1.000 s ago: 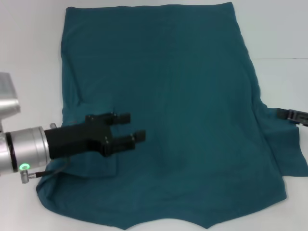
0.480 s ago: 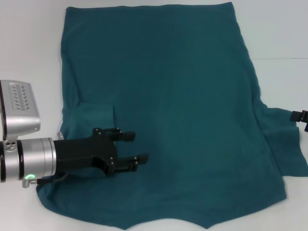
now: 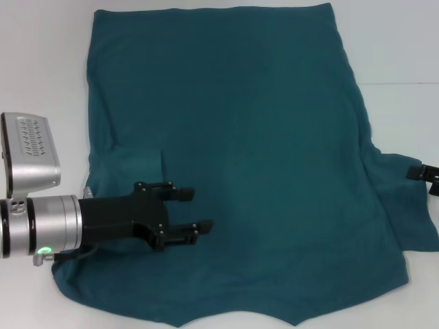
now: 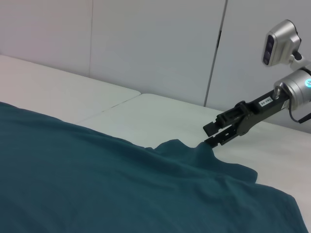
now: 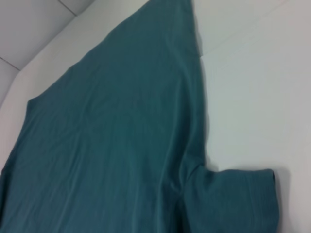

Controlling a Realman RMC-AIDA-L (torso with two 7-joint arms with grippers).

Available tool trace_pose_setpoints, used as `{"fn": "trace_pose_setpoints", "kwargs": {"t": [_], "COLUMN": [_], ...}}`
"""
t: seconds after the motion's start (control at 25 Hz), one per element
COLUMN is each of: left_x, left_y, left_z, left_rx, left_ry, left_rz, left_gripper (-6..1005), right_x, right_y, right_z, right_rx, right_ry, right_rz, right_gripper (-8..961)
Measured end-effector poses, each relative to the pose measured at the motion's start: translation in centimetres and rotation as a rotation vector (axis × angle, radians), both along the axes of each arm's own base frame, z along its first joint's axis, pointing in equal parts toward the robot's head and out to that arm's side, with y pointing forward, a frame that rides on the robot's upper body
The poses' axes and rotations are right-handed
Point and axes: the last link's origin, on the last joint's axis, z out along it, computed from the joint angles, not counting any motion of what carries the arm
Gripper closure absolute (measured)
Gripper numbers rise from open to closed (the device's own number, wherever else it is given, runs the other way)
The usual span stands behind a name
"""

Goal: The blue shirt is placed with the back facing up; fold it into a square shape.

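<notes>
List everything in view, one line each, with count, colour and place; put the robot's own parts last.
blue shirt: one, dark teal-blue, spread flat with its plain side up, covering most of the table; the left-side sleeve is folded in onto the body, the right-side sleeve lies out flat.
table: one, white, under the shirt, bare at both sides and the far edge.
wall panels: pale grey, behind the table, seen in the left wrist view.
left pincer: one, black on a silver wrist, over the shirt's near left part beside the folded sleeve, fingers apart.
right pincer: one, black, at the right sleeve's edge, fingers apart, tips at the fabric.
</notes>
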Motion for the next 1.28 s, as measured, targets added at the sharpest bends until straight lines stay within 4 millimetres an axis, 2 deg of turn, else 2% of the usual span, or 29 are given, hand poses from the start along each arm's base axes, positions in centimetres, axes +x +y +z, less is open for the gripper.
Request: {"fn": "trace_pose_setpoints", "kwargs": {"t": [0.28,0.6,0.72,0.92,1.28], "left_x": [0.0,-0.1,-0.2,-0.2,-0.2], "left_y": [0.0,0.0,0.1,0.1,0.0], "left_z": [-0.1,-0.1,-0.1,-0.1,-0.1], "left_rx": [-0.003,0.0,0.004,0.003,0.0], "left_ry": [0.003,0.011,0.013,0.012,0.011], "left_rz": [0.001,0.004,0.009,0.012,0.013], "left_gripper": [289,289,290,290,291], "right_x": [-0.4,-0.7,-0.6,-0.6,-0.6], "right_y": [0.2,0.2,0.2,0.2,0.2], "right_z": [-1.5,-2.0,-1.9,-1.9,-1.9], "right_rx": [-0.007,0.016,0.029,0.035,0.068], "right_ry": [-0.008,0.0,0.002,0.004,0.011], "right_rz": [0.003,0.016,0.021,0.02,0.024], "right_gripper": [138,141,357,574,771]}}
